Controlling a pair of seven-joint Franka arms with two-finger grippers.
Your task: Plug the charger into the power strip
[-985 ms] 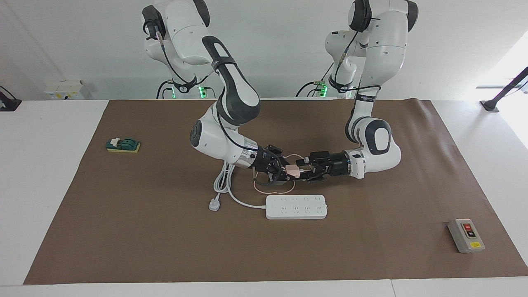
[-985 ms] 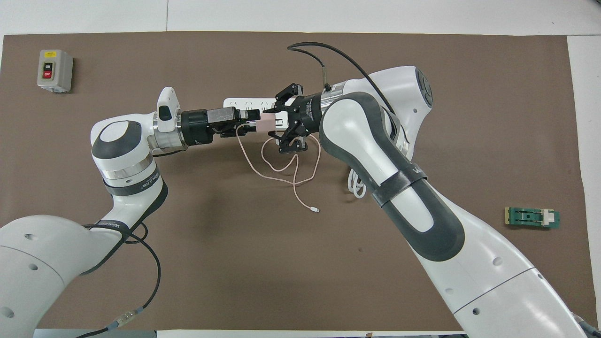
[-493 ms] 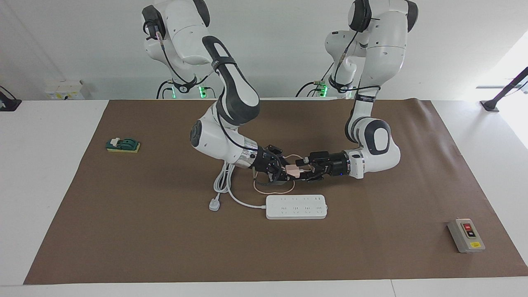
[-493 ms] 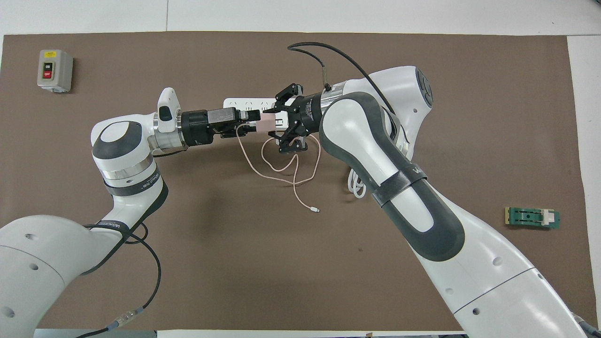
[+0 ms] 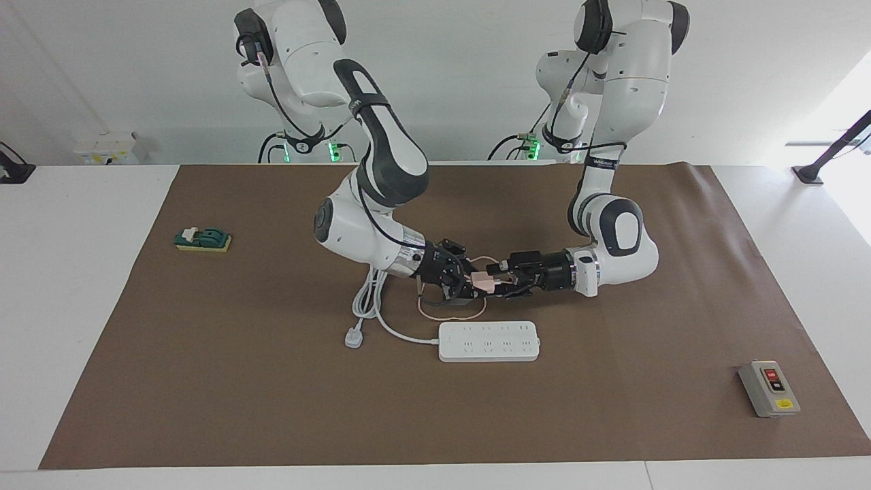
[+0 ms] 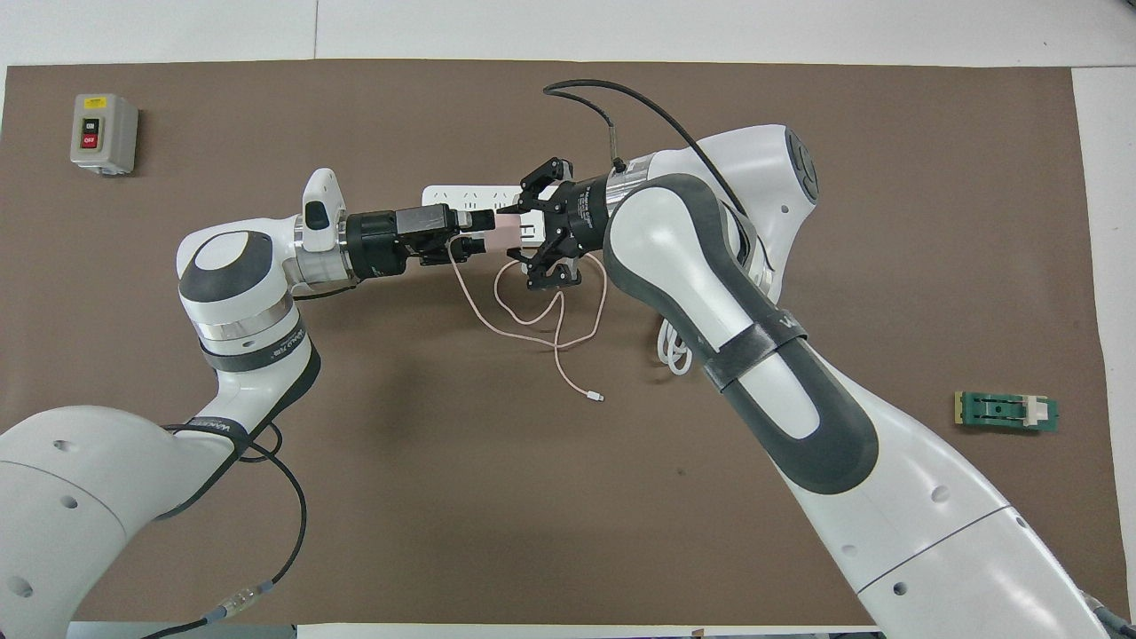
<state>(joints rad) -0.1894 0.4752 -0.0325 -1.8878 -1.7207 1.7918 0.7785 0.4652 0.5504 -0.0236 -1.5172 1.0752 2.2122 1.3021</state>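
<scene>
Hanging unplugged in the air, the charger (image 5: 484, 281) is held over its own cable (image 6: 532, 330), which is looped on the mat (image 5: 204, 381). One end is pinched by the closed fingertips of the right gripper (image 5: 474, 280); the left gripper (image 5: 502, 280) is set at the other end, fingers spread, and contact there cannot be told. The strip (image 5: 488, 341) lies flat, sockets up, nothing plugged in, so lowering and insertion are judged left to do. The charger is laid level, along the line between the grippers, roughly parallel with the strip's long axis; where its prongs point cannot be made out
</scene>
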